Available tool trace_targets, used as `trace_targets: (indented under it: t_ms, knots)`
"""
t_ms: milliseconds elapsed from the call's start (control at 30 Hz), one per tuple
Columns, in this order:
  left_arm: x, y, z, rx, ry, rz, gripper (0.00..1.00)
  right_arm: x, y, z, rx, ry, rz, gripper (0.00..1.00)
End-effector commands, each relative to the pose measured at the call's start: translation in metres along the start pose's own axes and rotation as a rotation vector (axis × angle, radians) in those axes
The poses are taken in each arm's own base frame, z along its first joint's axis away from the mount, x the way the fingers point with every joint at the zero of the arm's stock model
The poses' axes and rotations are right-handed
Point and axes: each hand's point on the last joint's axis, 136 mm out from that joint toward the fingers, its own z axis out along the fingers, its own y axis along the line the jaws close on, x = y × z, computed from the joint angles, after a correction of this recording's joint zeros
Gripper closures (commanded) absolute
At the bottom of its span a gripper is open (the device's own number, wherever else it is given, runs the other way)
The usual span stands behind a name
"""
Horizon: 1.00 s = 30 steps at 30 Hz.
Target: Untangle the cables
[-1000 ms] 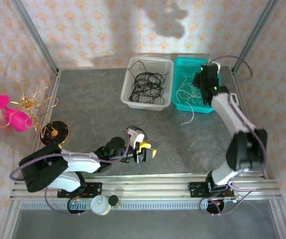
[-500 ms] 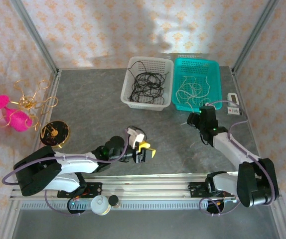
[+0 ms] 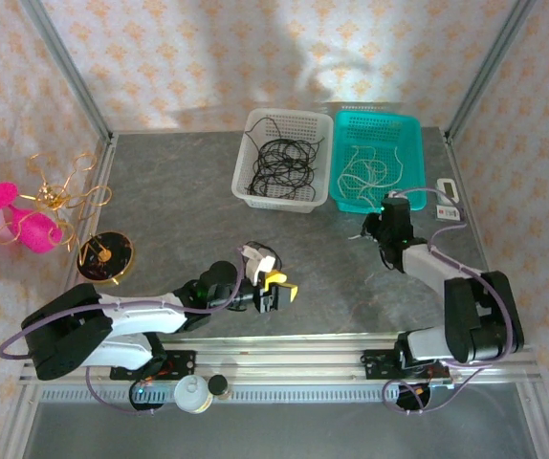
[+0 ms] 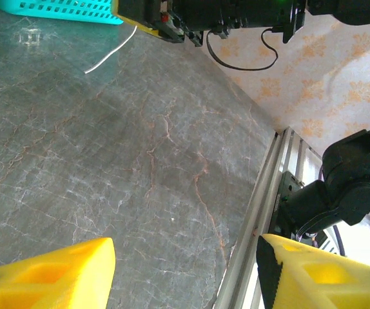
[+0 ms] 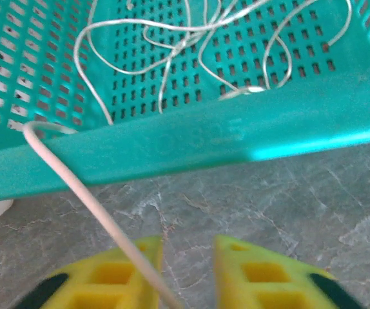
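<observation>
Black cables [image 3: 279, 163] lie coiled in the white basket [image 3: 248, 196]. White cables [image 3: 365, 170] [image 5: 185, 32] lie in the teal basket [image 3: 413, 129] [image 5: 236, 135]. One white cable [image 5: 75, 187] [image 4: 111, 55] hooks over the teal basket's front rim and trails onto the table. My right gripper [image 3: 374, 229] [image 5: 186, 248] is low, just in front of that rim. Its jaws stand a narrow gap apart, and the trailing cable crosses the left finger [image 5: 127, 270]. My left gripper [image 3: 279, 292] [image 4: 185, 257] hovers open and empty over bare table near the front rail.
A gold wire ornament with pink pieces [image 3: 40, 206] and a black-and-gold disc [image 3: 105, 253] stand at the left. A small white device [image 3: 450, 201] lies right of the teal basket. The aluminium rail [image 3: 284, 359] runs along the near edge.
The right arm has drawn back from above the teal basket and dropped to the table in front of its rim. The left arm has stayed put.
</observation>
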Motion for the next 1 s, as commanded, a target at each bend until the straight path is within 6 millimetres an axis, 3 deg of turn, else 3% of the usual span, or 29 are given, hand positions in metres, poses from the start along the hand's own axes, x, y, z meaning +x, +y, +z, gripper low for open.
trace_targets:
  t_ms: [0,100,167,300,400,567,667,733,833,967]
  knots:
    - [-0.010,-0.004,-0.001,-0.009,-0.022,0.024,0.39,-0.029,0.024,-0.030,-0.063,-0.036,-0.009,0.91]
    - [-0.010,-0.003,0.001,-0.011,-0.015,0.030,0.39,-0.035,0.043,-0.053,-0.137,-0.002,-0.011,0.98]
    - [-0.011,-0.003,0.003,-0.015,-0.012,0.035,0.39,-0.054,0.049,-0.074,-0.144,-0.041,-0.017,1.00]
    - [-0.014,-0.003,0.004,-0.022,-0.018,0.039,0.39,-0.101,0.044,-0.089,-0.078,-0.181,-0.044,1.00]
    - [-0.016,-0.001,0.004,-0.040,-0.021,0.040,0.39,-0.133,0.032,-0.069,-0.050,-0.203,-0.016,1.00]
    - [-0.021,0.019,-0.002,-0.171,-0.032,0.013,0.39,-0.163,0.008,-0.009,0.066,-0.217,-0.005,1.00]
    - [-0.021,0.028,-0.010,-0.236,-0.037,-0.007,0.37,-0.159,-0.006,0.026,0.141,-0.180,-0.013,0.89]
    - [-0.022,0.034,-0.015,-0.276,-0.039,-0.021,0.37,-0.161,-0.010,0.032,0.168,-0.182,-0.022,0.75]
    - [-0.024,0.045,-0.023,-0.339,-0.048,-0.052,0.35,-0.171,-0.006,0.020,0.161,-0.216,-0.022,0.57]
    - [-0.032,0.066,-0.037,-0.443,-0.073,-0.116,0.33,-0.185,0.010,-0.016,0.104,-0.263,-0.021,0.52]
